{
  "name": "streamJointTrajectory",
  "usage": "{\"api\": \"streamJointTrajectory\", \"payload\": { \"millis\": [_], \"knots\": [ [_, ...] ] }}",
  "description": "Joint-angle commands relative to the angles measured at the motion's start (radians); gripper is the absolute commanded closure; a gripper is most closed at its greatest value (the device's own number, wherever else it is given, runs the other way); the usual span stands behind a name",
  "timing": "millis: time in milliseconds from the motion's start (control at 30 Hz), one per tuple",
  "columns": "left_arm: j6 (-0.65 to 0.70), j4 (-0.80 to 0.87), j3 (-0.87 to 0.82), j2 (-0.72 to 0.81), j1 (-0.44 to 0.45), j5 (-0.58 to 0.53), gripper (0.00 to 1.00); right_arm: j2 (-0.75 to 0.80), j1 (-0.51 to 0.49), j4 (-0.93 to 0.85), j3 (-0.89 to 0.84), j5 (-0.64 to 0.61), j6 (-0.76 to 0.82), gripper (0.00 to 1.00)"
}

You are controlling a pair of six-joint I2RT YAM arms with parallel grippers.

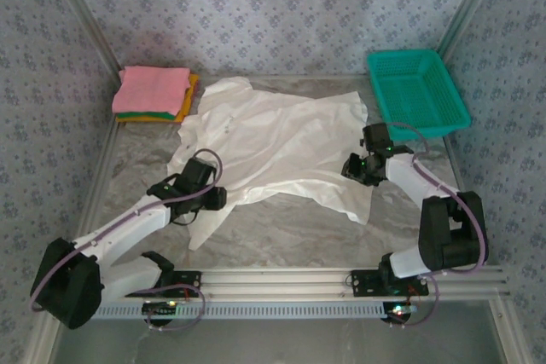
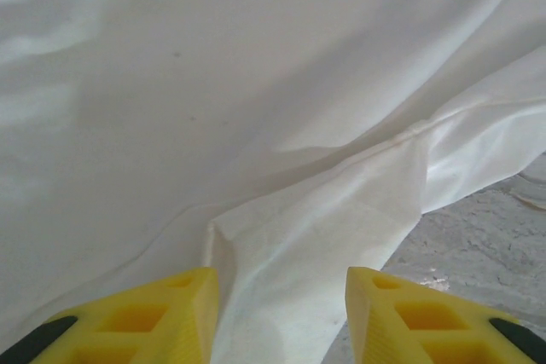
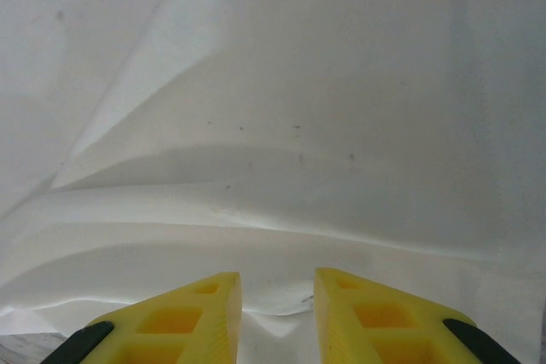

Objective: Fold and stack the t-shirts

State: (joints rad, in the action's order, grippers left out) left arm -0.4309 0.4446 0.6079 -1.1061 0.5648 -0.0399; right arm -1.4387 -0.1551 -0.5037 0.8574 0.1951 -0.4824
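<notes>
**Two grippers on the white shirt: left spread, right narrow**

At the far left back corner sits the folded stack: a pink shirt (image 1: 152,87) on top, a thin green edge (image 1: 128,114) under it, and an orange shirt (image 1: 187,100) showing along the right side. How each one is folded lower down I can't make out.

My left gripper (image 2: 280,277) is down at the near left edge of the white t-shirt (image 1: 273,138). Its yellow fingers (image 2: 183,313) stand well apart. A creased flap of the shirt runs up between them, but neither finger presses on it, so I am holding nothing on this side. To the right of that flap a patch of grey marbled table (image 2: 478,245) shows. From above, my wrist covers the spot where the fingers meet the cloth.

The white t-shirt lies spread and rumpled across the middle of the table, unfolded, with one corner trailing toward the near edge. Its far left edge comes just beside the stack. Any chest mark is too faint for me to pick out.

My right gripper (image 3: 276,275) rests on the shirt's right side. Its fingers are much closer together, with only a narrow gap, and white cloth fills that gap and ridges up just ahead of the tips. Whether I am really pinching the fabric or only sitting on it, I can't tell.

A teal mesh basket (image 1: 418,83) stands at the far right back corner, apart from the shirt.
</notes>
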Motion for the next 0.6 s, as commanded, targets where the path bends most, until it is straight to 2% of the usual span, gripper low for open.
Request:
{"api": "streamJointTrajectory", "payload": {
  "millis": [0,100,133,167,267,300,567],
  "knots": [
    [0.027,-0.025,0.025,-0.039,-0.001,0.008,0.48,-0.012,-0.003,0.0,0.02,0.013,-0.007,0.7],
    [0.036,-0.044,0.007,-0.07,-0.001,-0.012,0.46,-0.01,-0.003,0.003,0.018,0.02,-0.009,0.69],
    [0.039,-0.061,0.002,-0.077,-0.002,-0.01,0.49,-0.009,-0.004,0.006,0.017,0.023,-0.01,0.69],
    [0.042,-0.075,-0.001,-0.087,-0.001,-0.011,0.55,-0.006,-0.003,0.007,0.014,0.025,-0.01,0.7],
    [0.048,-0.068,0.015,-0.103,0.0,-0.022,0.95,0.001,-0.003,-0.014,0.016,0.034,-0.011,0.69],
    [0.05,-0.054,0.025,-0.101,0.0,-0.027,1.0,0.009,-0.004,-0.023,0.015,0.036,-0.011,0.7],
    [0.062,0.122,0.108,0.033,0.012,-0.02,1.0,0.105,0.039,-0.168,-0.012,0.031,-0.035,0.69]
  ]
}}
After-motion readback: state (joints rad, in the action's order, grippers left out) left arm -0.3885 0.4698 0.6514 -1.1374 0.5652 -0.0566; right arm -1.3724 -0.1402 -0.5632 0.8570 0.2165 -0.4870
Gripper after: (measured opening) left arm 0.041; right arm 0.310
